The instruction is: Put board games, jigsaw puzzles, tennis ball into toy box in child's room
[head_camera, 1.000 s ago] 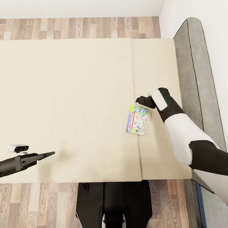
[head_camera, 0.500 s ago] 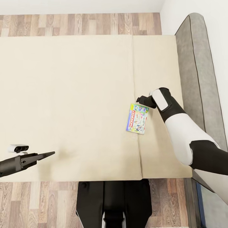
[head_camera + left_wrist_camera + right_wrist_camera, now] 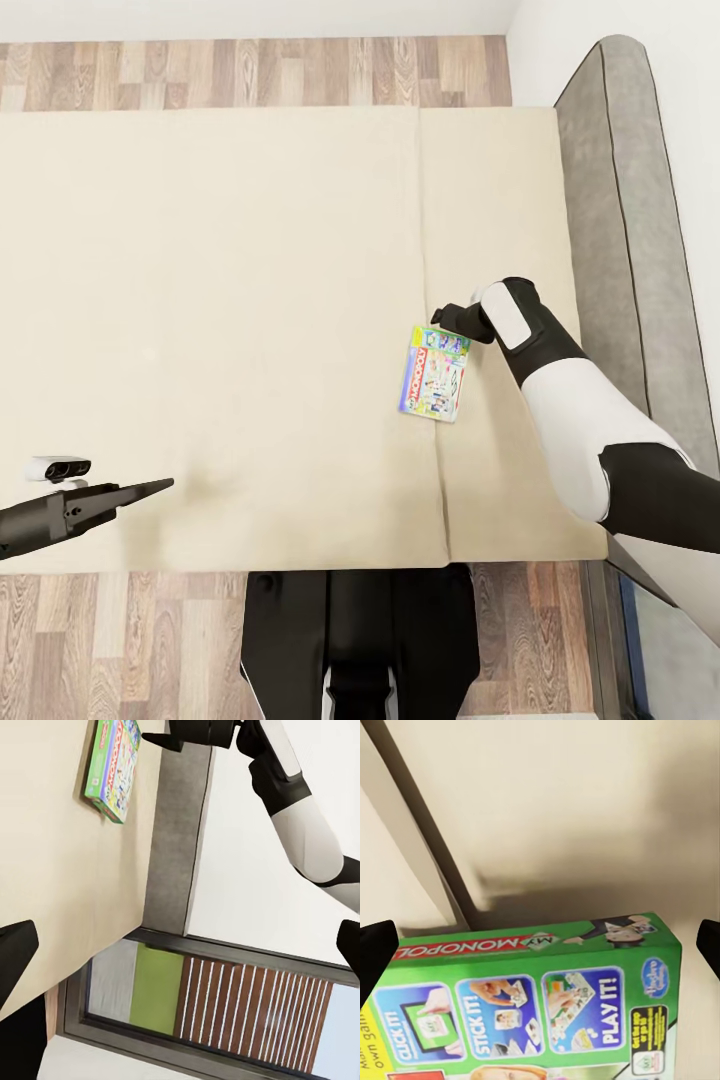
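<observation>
Bedroom: beige bed, plank floor

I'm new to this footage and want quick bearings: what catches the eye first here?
The colourful Monopoly box lies flat on the plain beige mattress, near the grey headboard. The right gripper hovers open at the box's far end. The left gripper hangs over the bed's near edge, away from it.

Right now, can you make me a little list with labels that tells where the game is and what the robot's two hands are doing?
place: bed with beige mattress, grey headboard at the robot's right
game: Monopoly board game, lying flat on the mattress
right gripper: open, over the game's far end, not holding it
left gripper: above the mattress near the robot, far from the game, holding nothing; open or shut unclear
floor: wood planks beyond the bed
</observation>
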{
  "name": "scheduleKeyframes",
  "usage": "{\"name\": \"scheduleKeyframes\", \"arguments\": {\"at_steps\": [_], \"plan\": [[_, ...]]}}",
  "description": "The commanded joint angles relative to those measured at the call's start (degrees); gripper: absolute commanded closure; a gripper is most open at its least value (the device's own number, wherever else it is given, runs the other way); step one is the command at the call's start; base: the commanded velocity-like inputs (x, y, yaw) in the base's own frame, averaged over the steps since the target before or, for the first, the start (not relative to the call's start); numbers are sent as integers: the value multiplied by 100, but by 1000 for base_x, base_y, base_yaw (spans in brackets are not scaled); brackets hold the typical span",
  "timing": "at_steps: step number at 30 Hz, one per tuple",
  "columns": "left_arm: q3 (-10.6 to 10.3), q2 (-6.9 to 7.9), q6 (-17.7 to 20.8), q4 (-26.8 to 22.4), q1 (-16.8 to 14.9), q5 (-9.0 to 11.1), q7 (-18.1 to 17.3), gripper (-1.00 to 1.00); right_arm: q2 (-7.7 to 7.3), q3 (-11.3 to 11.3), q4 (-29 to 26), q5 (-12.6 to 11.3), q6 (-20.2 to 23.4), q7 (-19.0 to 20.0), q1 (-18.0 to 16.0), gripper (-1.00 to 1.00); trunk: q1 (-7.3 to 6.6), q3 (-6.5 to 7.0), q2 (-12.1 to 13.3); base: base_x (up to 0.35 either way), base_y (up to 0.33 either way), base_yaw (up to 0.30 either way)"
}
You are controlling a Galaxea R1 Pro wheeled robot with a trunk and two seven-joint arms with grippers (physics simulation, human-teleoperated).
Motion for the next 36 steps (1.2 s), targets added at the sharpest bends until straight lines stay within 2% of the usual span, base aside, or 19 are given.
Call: {"name": "scheduleKeyframes", "arguments": {"at_steps": [1, 25, 36], "plan": [[-1, 4, 64, -2, -1, -3, -22, -100, -6, 25, -3, -61, 13, -55, -2, -100, 4, -6, -9, 0, 0, 0], [-2, 3, 70, -10, -1, -3, -22, -100, -14, 35, 163, -76, 79, -38, -2, -100, 4, -6, -9, 0, 0, 0], [-2, 2, 70, -11, -1, -3, -22, -100, -21, 25, 159, -74, 489, -30, -2, -100, 4, -6, -9, 0, 0, 0]]}}
